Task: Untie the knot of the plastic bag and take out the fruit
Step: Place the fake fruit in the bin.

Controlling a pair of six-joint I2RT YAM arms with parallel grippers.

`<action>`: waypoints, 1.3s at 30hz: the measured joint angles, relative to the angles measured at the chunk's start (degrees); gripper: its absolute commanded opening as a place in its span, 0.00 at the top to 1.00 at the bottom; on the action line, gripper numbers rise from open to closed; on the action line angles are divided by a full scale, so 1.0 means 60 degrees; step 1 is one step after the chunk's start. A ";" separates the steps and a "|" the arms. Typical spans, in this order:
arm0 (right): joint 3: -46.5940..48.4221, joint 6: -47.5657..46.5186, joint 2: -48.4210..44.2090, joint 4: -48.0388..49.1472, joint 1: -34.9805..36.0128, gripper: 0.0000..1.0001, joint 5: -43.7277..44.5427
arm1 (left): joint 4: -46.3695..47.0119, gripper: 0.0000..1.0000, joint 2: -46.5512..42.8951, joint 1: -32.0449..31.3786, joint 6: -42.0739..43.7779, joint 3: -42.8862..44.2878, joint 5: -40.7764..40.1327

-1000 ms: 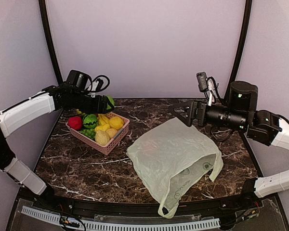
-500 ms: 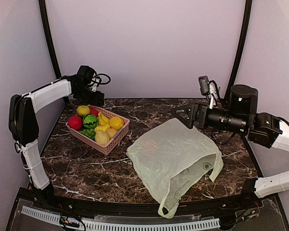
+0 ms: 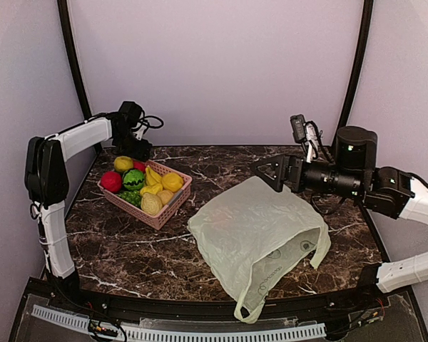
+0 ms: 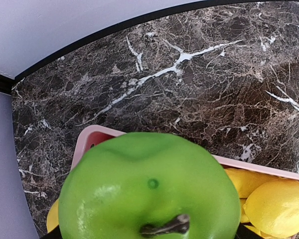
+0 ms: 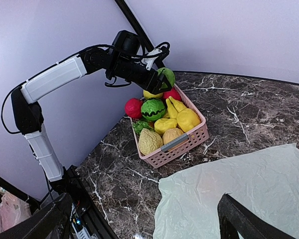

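Left tool (image 5: 159, 78) pinches a glossy bright-green apple (image 4: 149, 184) with brown stem; right tool (image 3: 269, 171) looks spread.

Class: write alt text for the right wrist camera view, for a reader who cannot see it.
The left gripper holds a green apple over the far end of a pink basket of toy fruit on a dark marble table. A pale green plastic bag lies in the foreground. The right gripper is open, its dark fingers at the bottom edge.
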 measured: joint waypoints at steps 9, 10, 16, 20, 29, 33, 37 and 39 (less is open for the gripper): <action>0.0000 -0.0004 0.0069 -0.0022 0.0000 0.01 -0.0004 | -0.0302 0.24 0.0000 0.0011 0.0189 0.0004 -0.0109; 0.0000 0.0000 0.0069 -0.0022 0.0000 0.01 -0.0004 | -0.0324 0.22 0.0000 0.0011 0.0197 0.0004 -0.0113; 0.0000 0.0007 0.0044 -0.0022 0.0000 0.01 -0.0004 | -0.0342 0.11 0.0000 0.0011 0.0229 0.0004 -0.0153; 0.0000 0.0011 -0.0051 -0.0026 0.0000 0.01 0.0000 | -0.0353 0.09 0.0000 0.0011 0.0244 0.0004 -0.0149; 0.0000 0.0029 -0.0098 -0.0026 0.0000 0.01 0.0000 | -0.0401 0.06 0.0000 0.0011 0.0259 0.0004 -0.0153; 0.0000 0.0029 -0.0102 -0.0029 0.0000 0.01 0.0000 | -0.0426 0.02 -0.0080 0.0011 0.0262 0.0004 -0.0135; 0.0000 0.0026 -0.0157 -0.0047 0.0000 0.01 0.0004 | -0.0546 0.02 -0.0528 0.0011 0.0251 0.0004 0.0069; 0.0000 0.0022 -0.0200 -0.0051 0.0000 0.01 0.0007 | -0.0597 0.02 -0.0903 0.0011 0.0233 -0.0018 0.0259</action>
